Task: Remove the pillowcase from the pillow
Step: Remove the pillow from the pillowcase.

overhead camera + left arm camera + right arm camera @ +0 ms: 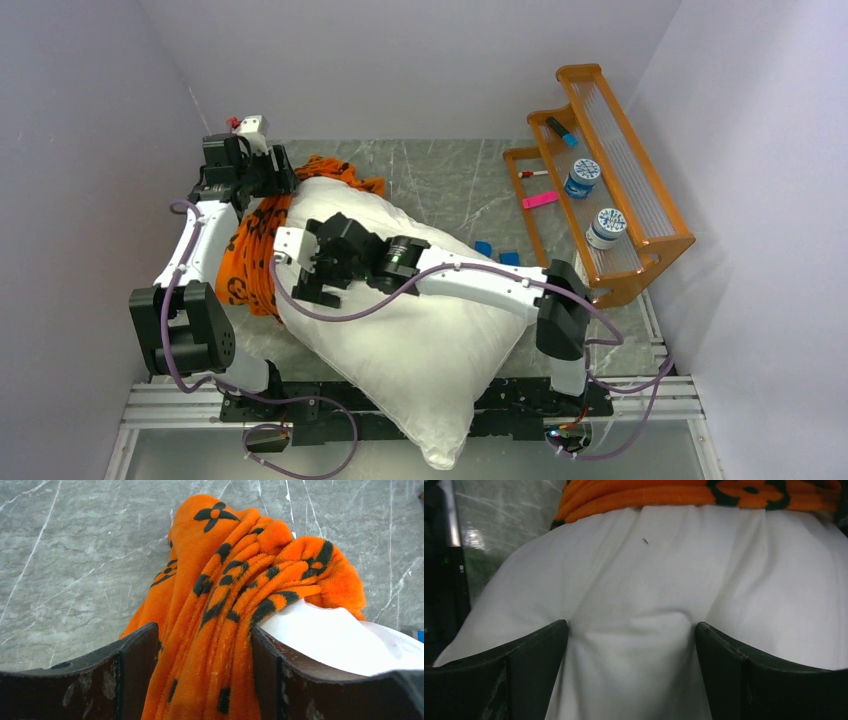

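The white pillow (420, 340) lies diagonally across the table, its near corner hanging over the front rail. The orange pillowcase (255, 250) with dark motifs is bunched up around the pillow's far-left end. My left gripper (275, 172) is at the far-left corner; in the left wrist view the left gripper (205, 645) is open around a thick fold of the pillowcase (225, 605), with the pillow (330, 635) bare beside it. My right gripper (300, 272) presses on the pillow's upper left; in the right wrist view the right gripper (631, 645) is open around a bulge of the pillow (634, 580), with the pillowcase edge (674, 492) just beyond.
An orange rack (640, 235) stands at the right with two white jars (582, 177), a marker and a pink item (540, 200). Two small blue pieces (496, 252) lie by the pillow's right edge. White walls close in the table on three sides.
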